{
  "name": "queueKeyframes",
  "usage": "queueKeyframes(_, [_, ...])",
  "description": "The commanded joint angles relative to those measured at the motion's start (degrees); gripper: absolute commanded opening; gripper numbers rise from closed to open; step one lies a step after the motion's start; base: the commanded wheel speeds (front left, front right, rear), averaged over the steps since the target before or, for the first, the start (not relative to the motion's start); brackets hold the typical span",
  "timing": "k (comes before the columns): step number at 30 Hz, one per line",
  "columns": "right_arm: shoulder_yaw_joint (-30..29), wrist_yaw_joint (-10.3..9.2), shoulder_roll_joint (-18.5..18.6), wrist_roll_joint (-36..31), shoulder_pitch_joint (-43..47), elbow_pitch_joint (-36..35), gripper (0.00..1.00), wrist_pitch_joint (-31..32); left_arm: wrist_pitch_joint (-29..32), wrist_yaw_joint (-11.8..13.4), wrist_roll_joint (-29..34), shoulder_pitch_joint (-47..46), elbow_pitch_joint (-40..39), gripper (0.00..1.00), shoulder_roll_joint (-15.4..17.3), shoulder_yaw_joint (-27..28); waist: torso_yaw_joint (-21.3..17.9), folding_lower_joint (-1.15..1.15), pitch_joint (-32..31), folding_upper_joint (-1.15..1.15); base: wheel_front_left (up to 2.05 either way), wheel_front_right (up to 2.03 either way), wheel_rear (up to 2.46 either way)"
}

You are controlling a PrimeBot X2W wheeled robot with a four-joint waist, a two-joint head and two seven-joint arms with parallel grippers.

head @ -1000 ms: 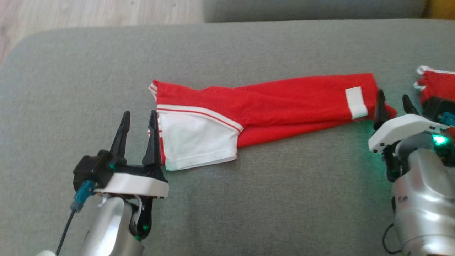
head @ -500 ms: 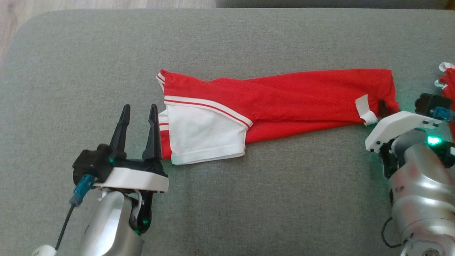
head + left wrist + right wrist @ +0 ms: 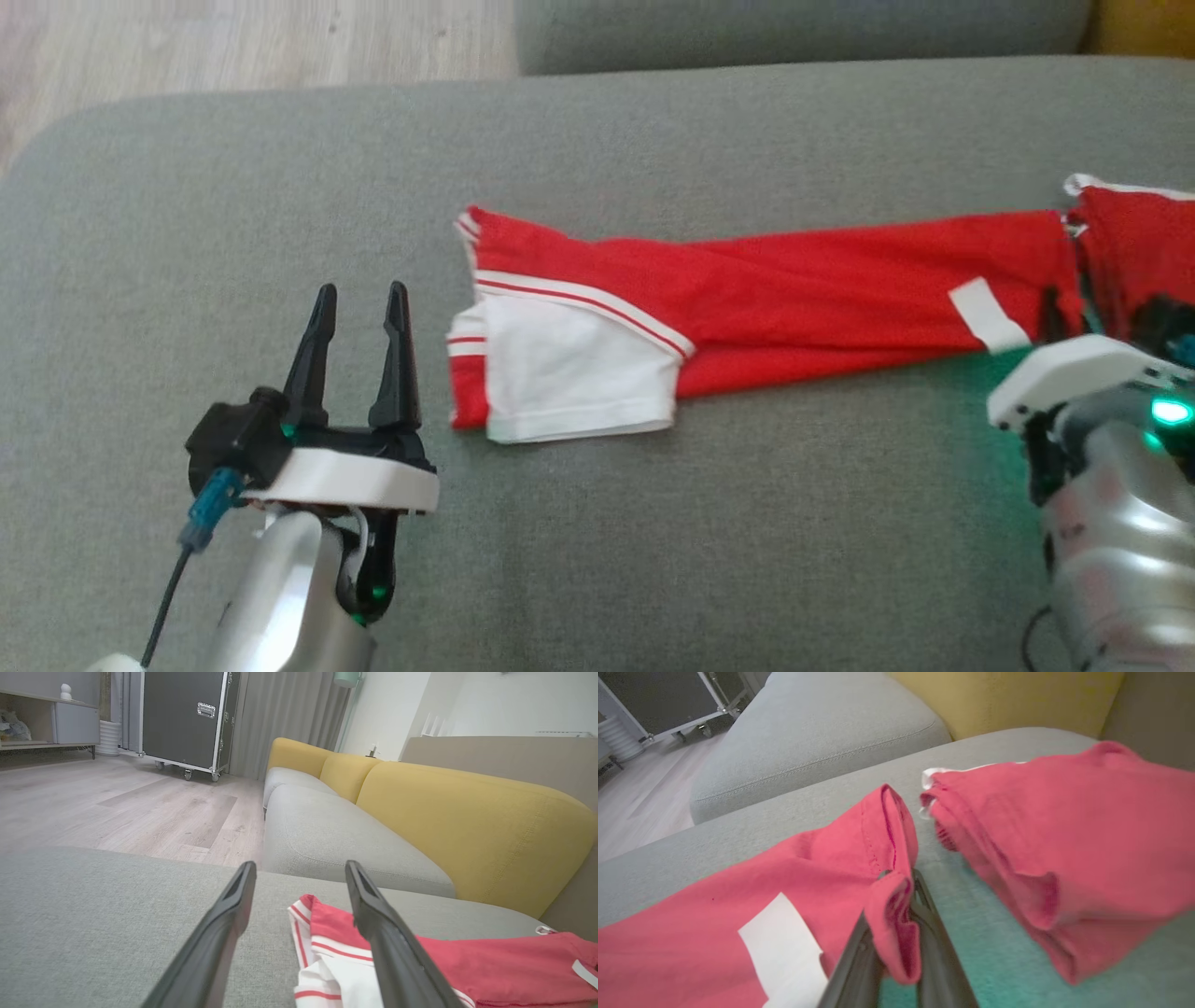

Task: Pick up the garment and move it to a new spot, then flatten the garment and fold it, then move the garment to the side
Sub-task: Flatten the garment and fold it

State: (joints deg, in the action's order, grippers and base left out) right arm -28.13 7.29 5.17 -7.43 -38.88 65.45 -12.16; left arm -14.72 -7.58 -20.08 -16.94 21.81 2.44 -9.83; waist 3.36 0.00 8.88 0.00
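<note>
Your garment (image 3: 794,289) lies stretched from 9 to 3 o'clock across the grey cushion (image 3: 653,541). Your right jaws pinch its red hem at 3 o'clock; your left jaws gape empty beside its white sleeve (image 3: 569,364) at 9 o'clock.

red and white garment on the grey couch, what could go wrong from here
1. The right gripper pinches only a small fold at the hem of the red and white folded garment; it may slip out on lifting.
2. The left gripper stands open, off the white sleeve; a one-ended pull could drag and undo the fold.
3. A second red cloth bundle lies close beside the pinched end and might snag.
</note>
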Motion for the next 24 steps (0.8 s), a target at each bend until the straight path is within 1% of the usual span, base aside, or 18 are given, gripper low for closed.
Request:
queueKeyframes(1, [1.11,0.20,1.29,0.58,-0.53,-2.27,0.00,-1.08,-0.28,0.10,0.36,-0.54,-1.77,1.00,0.44,1.84,-0.82,0.00,-1.45,0.00,0.00,0.00,0.00])
queueKeyframes(4, [0.86,0.20,2.48,1.66,0.47,-3.02,0.00,-1.39,-0.28,0.10,0.04,0.24,-1.96,1.00,0.44,1.64,-1.01,0.00,-2.74,0.00,0.00,0.00,0.00])
queueKeyframes(8, [1.08,0.20,2.89,3.15,1.16,-4.23,0.00,-1.70,-0.28,0.09,-0.20,0.88,-2.12,1.00,0.44,1.30,-0.82,0.00,-3.78,0.00,0.00,0.00,0.00])
queueKeyframes(14, [4.76,0.20,0.73,4.99,1.00,-6.39,0.00,-2.15,-0.28,0.09,0.39,1.90,-2.73,1.00,0.44,2.28,0.44,0.00,-5.84,0.00,0.00,0.00,0.00])
queueKeyframes(18, [9.11,0.20,-1.25,7.29,1.27,-7.68,0.00,-2.38,-0.28,0.09,1.12,2.74,-2.75,1.00,0.44,3.30,1.98,0.00,-7.90,0.00,0.00,0.00,0.00])
queueKeyframes(22, [15.26,0.20,-2.18,11.04,1.55,-8.31,0.00,-2.46,-0.28,0.09,1.90,3.54,-2.86,1.00,0.44,4.22,4.15,0.00,-9.76,0.00,0.00,0.00,0.00])
queueKeyframes(24, [21.47,0.20,-2.24,16.91,1.40,-7.75,0.00,-2.25,-0.28,0.09,2.19,3.81,-2.87,1.00,0.45,4.36,5.57,0.00,-10.44,0.00,0.00,0.00,0.00])
